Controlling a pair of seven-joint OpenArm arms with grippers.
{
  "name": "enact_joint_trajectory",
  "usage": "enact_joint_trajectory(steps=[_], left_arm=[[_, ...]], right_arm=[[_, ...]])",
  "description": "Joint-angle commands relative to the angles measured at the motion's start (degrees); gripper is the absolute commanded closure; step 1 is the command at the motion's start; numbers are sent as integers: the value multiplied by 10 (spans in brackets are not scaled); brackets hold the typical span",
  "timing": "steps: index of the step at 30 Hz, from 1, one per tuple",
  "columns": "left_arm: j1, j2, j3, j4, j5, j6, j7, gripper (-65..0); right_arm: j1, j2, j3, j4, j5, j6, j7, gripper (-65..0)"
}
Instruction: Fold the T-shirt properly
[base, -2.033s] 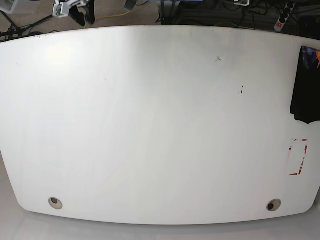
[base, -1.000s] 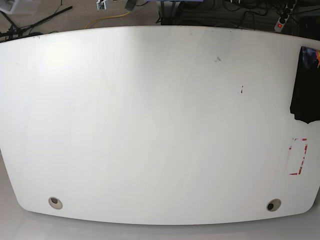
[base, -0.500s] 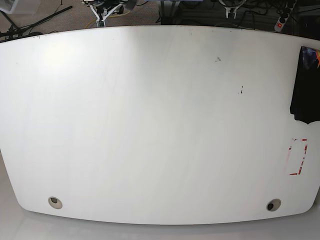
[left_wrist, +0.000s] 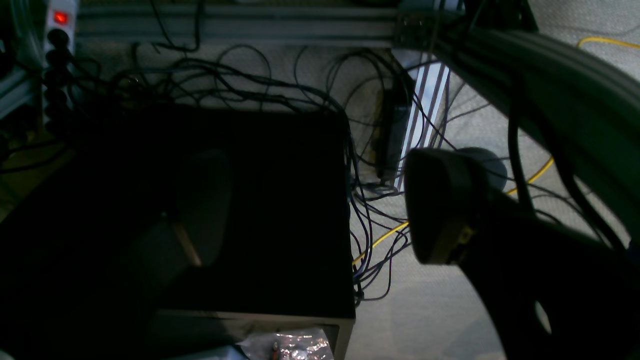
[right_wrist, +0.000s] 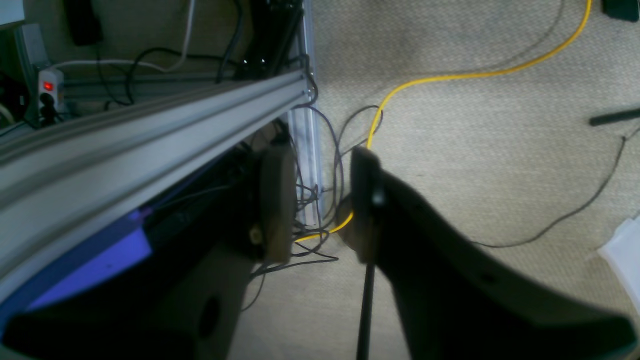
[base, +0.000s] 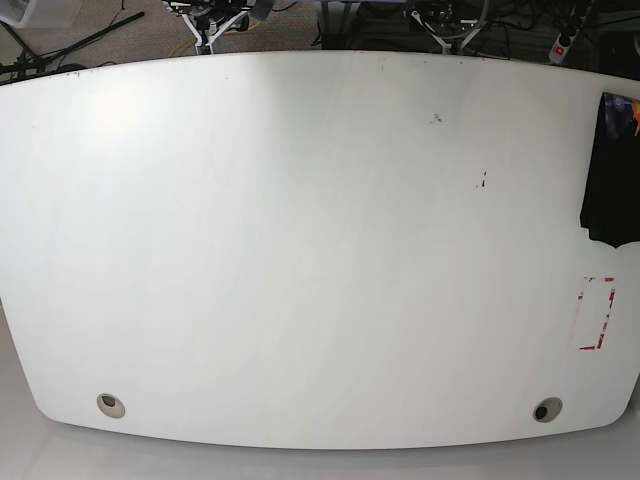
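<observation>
white table (base: 300, 250) filling the near view, black t-shirt (base: 612, 170) lying folded at its right edge. farther back, hovering over carpet (right_wrist: 475, 125) and tangled cables (left_wrist: 370, 225): left gripper (left_wrist: 320, 205) gaping wide, right gripper (right_wrist: 320, 200) standing narrowly parted, both gripping nothing.

Dark curved left gripper (left_wrist: 320, 210), flat rounded fingers (left_wrist: 440, 200), black right gripper (right_wrist: 320, 200), dark pads
</observation>
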Motion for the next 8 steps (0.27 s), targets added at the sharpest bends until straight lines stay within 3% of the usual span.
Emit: enact_joint_trajectory(steps=[1,8], left_arm=[[5,5,1,-3,1,1,2,-501],[5,9,1,-1,1,1,2,-503]], right_arm=[[-2,4,0,1,1,3,4,-179],[-2,4,0,1,1,3,6,-179]])
